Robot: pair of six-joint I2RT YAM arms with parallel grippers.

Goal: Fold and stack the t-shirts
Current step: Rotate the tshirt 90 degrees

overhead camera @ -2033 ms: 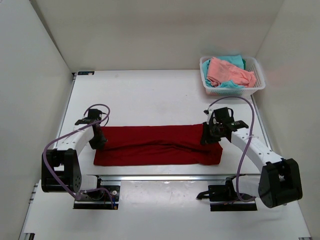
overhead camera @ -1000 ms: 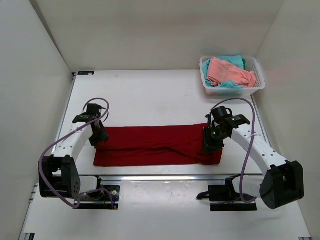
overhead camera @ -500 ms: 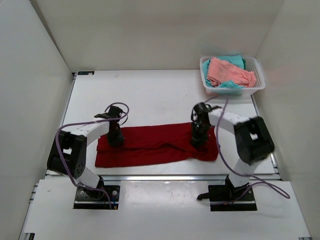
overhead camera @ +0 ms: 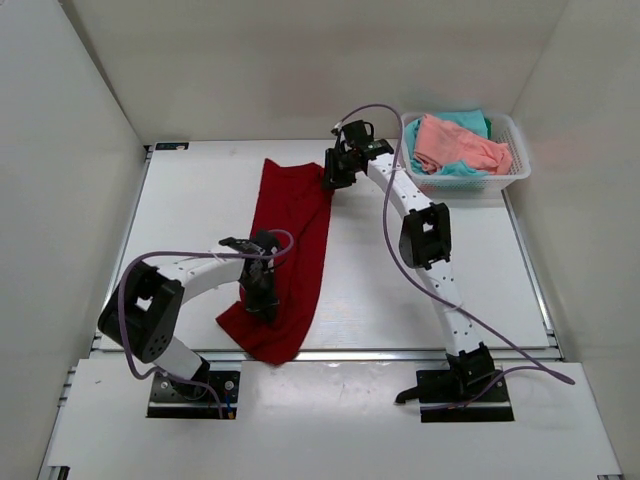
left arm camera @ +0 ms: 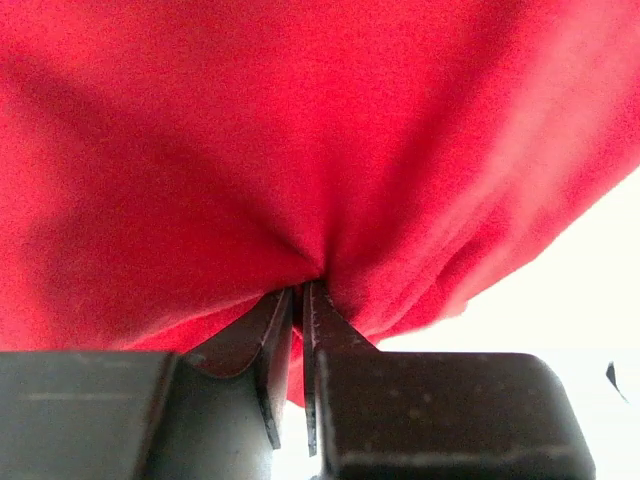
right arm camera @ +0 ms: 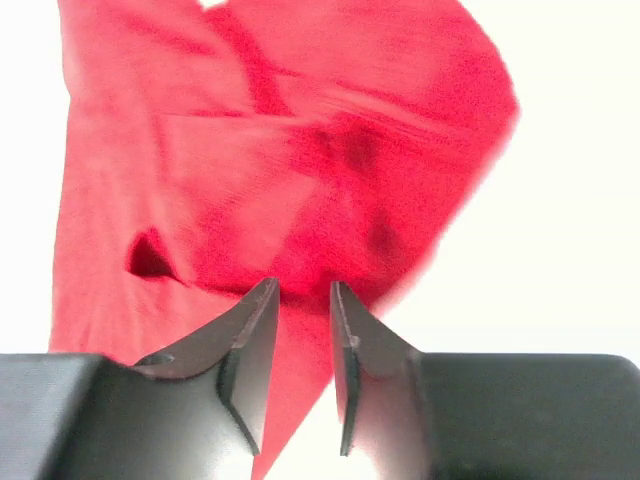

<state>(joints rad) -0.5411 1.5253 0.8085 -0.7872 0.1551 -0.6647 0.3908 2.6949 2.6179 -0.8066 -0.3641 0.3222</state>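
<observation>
Two end effectors work on one garment. The left end effector point(overhead camera: 262, 290) has its fingers point(left arm camera: 285, 330) pressed together on a gathered fold of the dark red t-shirt point(overhead camera: 300, 230). In the left wrist view the cloth bunches into creases right at the tips and fills nearly everything above them. The right end effector point(overhead camera: 335, 175) is at the far end of the same shirt. Its fingers point(right arm camera: 250, 340) stand close with only a thin gap, red cloth shows in that gap, and they are at the shirt's upper edge without gripping it.

Between the two end effectors the shirt runs as a long narrow band from the far middle of the desk point(overhead camera: 200, 200) down toward the near left, where its lower end lies in a loose heap close to the desk's front edge. The right arm point(overhead camera: 425, 235) stretches far forward across the desk.

Just to the right of the right end effector sits a white mesh basket point(overhead camera: 440, 182) in the far right corner, holding the salmon pink t-shirt point(overhead camera: 455, 145) crumpled on top of the teal t-shirt point(overhead camera: 470, 120). A purple cable point(overhead camera: 385, 110) arcs from the right wrist toward the basket's left side.
</observation>
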